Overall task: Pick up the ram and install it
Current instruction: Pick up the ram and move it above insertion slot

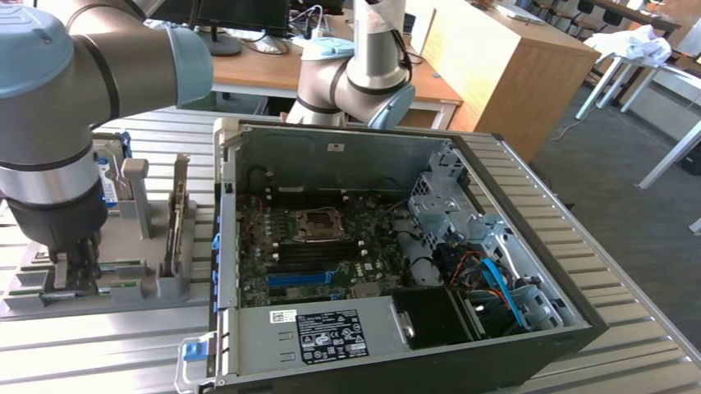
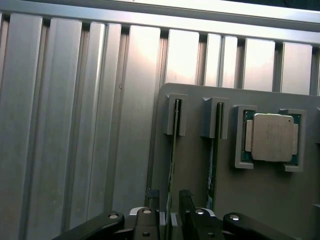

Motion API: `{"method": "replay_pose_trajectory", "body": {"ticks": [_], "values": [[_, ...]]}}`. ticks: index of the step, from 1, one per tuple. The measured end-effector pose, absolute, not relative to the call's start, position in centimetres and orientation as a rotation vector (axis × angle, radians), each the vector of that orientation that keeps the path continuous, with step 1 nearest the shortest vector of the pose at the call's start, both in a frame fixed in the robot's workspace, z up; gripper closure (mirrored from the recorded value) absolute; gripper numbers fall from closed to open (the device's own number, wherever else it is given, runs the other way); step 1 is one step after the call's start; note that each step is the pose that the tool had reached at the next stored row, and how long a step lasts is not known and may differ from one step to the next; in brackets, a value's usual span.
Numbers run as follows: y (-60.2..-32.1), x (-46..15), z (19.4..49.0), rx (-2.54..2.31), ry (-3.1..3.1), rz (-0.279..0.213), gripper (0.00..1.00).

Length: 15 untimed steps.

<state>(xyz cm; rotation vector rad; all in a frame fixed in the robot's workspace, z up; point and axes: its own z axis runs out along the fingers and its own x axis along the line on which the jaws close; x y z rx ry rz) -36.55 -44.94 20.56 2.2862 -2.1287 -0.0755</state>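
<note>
Two green ram sticks stand on edge in slots of a grey holder (image 2: 195, 165). My gripper (image 2: 170, 196) is low over the first ram stick (image 2: 173, 145), one finger on each side of its thin edge, with narrow gaps showing, so it is open. The second ram stick (image 2: 213, 160) stands in the neighbouring slot. In the exterior view my gripper (image 1: 71, 267) reaches down into the holder (image 1: 110, 302) at the exterior view's left, and a ram stick (image 1: 176, 222) stands beside it.
A square silver processor chip (image 2: 272, 137) lies in a pocket of the holder beyond the second stick. The open computer case (image 1: 383, 148) sits mid-table, its motherboard (image 1: 318, 246) and blue slot (image 1: 301, 277) exposed. A second arm (image 1: 367, 74) stands behind the case. The table is ribbed metal (image 2: 75, 125).
</note>
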Motion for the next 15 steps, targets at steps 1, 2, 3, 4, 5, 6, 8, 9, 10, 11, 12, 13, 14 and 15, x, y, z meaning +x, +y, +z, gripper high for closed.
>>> {"method": "replay_pose_trajectory", "body": {"ticks": [1, 2, 3, 4, 5, 6, 8, 9, 10, 11, 12, 13, 14, 15], "values": [[-44.94, -36.55, 20.48, 2.286, -2.129, -0.075, 0.7], [-44.94, -36.55, 20.42, 2.286, -2.129, -0.076, 0.7], [-44.94, -36.55, 20.36, 2.286, -2.129, -0.076, 0.7], [-44.94, -36.55, 20.32, 2.286, -2.129, -0.076, 0.7], [-44.94, -36.55, 20.31, 2.286, -2.129, -0.076, 0.7], [-44.94, -36.55, 20.31, 2.286, -2.129, -0.076, 0.7], [-44.94, -36.55, 20.3, 2.286, -2.129, -0.076, 0.7], [-44.94, -36.49, 20.28, 2.287, -2.129, -0.075, 0.7], [-44.94, -36.41, 20.28, 2.287, -2.129, -0.075, 0.7], [-44.94, -36.33, 20.29, 2.286, -2.129, -0.076, 0.7], [-44.94, -36.27, 20.29, 2.286, -2.129, -0.076, 0.7], [-44.93, -36.23, 20.29, 2.286, -2.129, -0.076, 0.7], [-44.94, -36.19, 20.29, 2.286, -2.129, -0.076, 0.7], [-44.94, -36.13, 20.3, 2.286, -2.129, -0.076, 0.7]]}}
